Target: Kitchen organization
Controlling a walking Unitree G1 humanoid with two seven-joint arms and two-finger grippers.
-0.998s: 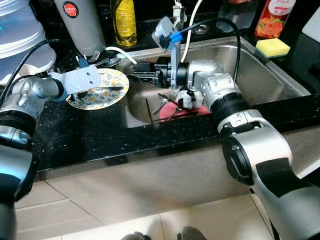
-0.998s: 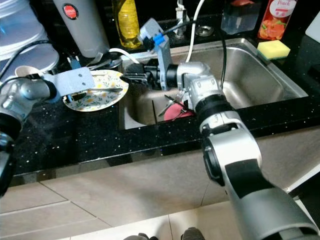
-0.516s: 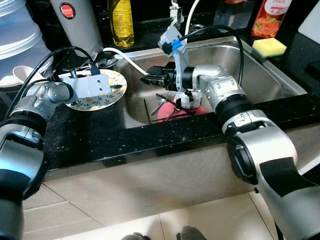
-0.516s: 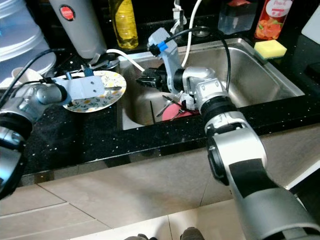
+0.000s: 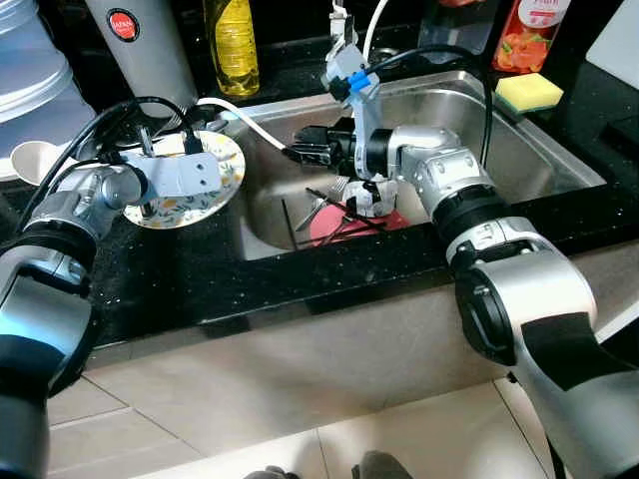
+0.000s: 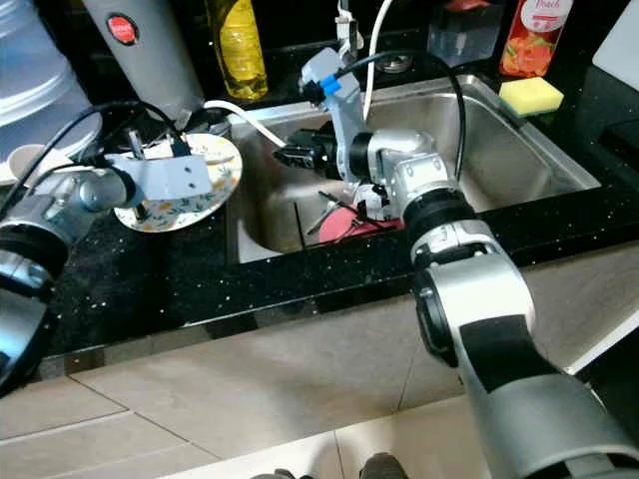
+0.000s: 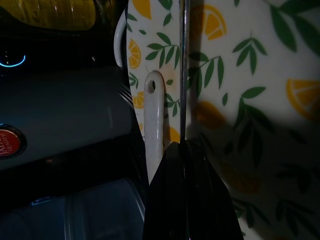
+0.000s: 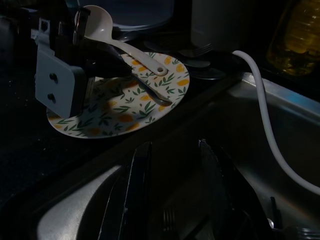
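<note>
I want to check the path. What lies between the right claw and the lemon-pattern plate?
In the left eye view, between the right claw and the plate lie the sink's left wall and the white cable.

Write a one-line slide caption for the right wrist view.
Right gripper, fingers apart over the sink, faces the lemon-patterned plate where the left gripper works.

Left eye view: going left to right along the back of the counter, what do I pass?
Grey canister with red badge → yellow oil bottle → red juice bottle → yellow sponge.
</note>
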